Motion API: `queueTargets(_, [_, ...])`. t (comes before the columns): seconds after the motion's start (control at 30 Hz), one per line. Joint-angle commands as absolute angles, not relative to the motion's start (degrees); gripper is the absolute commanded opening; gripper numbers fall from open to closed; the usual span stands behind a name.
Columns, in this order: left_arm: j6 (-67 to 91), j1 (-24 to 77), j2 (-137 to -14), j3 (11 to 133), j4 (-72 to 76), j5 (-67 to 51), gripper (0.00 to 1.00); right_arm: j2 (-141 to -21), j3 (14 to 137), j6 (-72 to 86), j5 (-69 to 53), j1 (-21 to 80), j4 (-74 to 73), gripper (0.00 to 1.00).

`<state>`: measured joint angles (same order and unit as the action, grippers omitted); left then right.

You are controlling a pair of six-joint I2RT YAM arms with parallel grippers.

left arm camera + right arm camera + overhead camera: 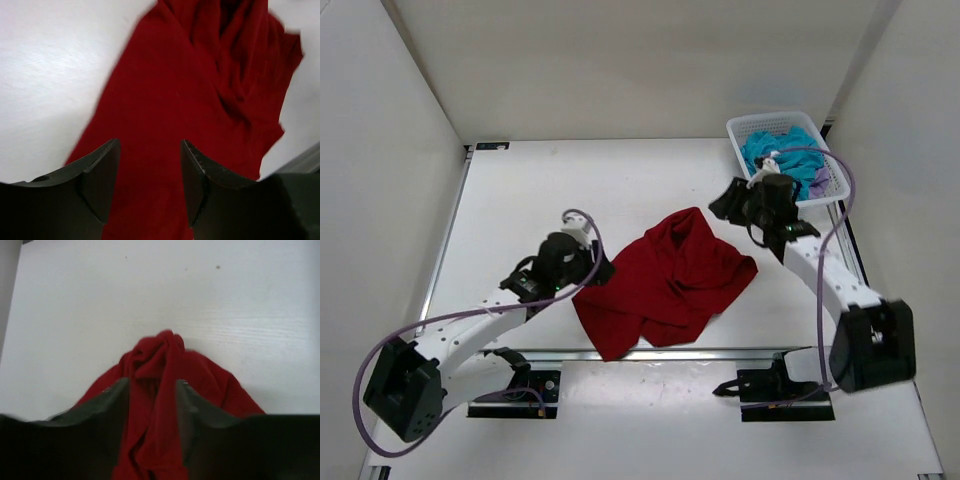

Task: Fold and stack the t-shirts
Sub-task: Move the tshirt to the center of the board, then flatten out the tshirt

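A red t-shirt [665,280] lies crumpled and partly doubled over in the middle of the white table. My left gripper [603,268] sits at the shirt's left edge. In the left wrist view it [150,142] is open just above the red cloth [190,90], with nothing pinched. My right gripper [720,205] hovers by the shirt's far right corner. In the right wrist view its jaws [153,382] stand apart over a bunched ridge of the red shirt [155,355]. A teal-blue t-shirt [782,150] and a lavender one [827,182] lie piled in the basket.
The white lattice basket [760,122] stands at the back right corner, right behind the right wrist. A metal rail [720,353] runs along the table's near edge under the shirt's hem. White walls close in the left, back and right sides.
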<state>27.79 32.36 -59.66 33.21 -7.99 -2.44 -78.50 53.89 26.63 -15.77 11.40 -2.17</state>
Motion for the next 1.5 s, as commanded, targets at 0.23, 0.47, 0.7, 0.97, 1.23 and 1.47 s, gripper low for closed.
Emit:
queueTargets(0.23, [24.6, 56.9, -74.6, 41.3, -4.8, 7.7, 0.65, -59.1, 29.0, 29.4, -6.4, 14.7, -5.1, 0.09])
queueTargets(0.47, [26.7, 62.0, -87.2, 47.8, 2.9, 6.9, 0.72, -60.8, 25.1, 28.9, -9.2, 13.4, -4.3, 0.36])
queueTargets(0.7, [28.1, 61.7, -96.0, 53.4, 4.3, 9.3, 0.77, -64.8, 24.8, 29.1, -8.0, 12.6, -1.4, 0.39])
queueTargets(0.97, [27.6, 60.7, -102.9, 58.8, 1.9, 11.3, 0.52, -68.0, 26.4, 28.6, -7.1, 13.2, -0.8, 0.35])
queueTargets(1.23, [27.7, 60.2, -103.5, 60.5, 0.1, 14.8, 0.1, -68.7, 27.2, 28.4, -7.6, 12.8, -1.0, 0.03])
queueTargets(1.47, [27.2, 55.6, -89.8, 55.3, -4.3, 14.9, 0.0, -60.6, 33.0, 27.9, -4.8, 15.8, -8.4, 0.0])
